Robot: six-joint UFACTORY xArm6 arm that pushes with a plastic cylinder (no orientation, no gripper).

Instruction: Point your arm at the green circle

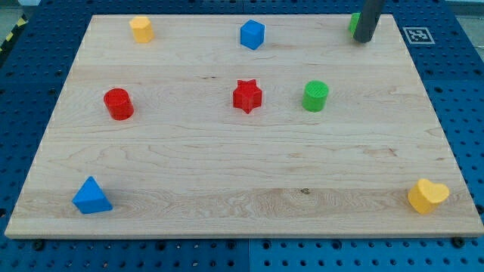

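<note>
Wooden board [227, 174] lies on a blue perforated bench [461, 91]; a fiducial tag [417, 35] sits on the bench by the board's top right corner. No gripper fitted, only a dark rod entering upright from the view's top edge. My tip [363, 40] rests near the top right of the board, just beside a partly hidden green block [353, 23] of unclear shape. Green circle [315, 96] stands right of centre, near the red star [247, 96], well apart from my tip
</note>
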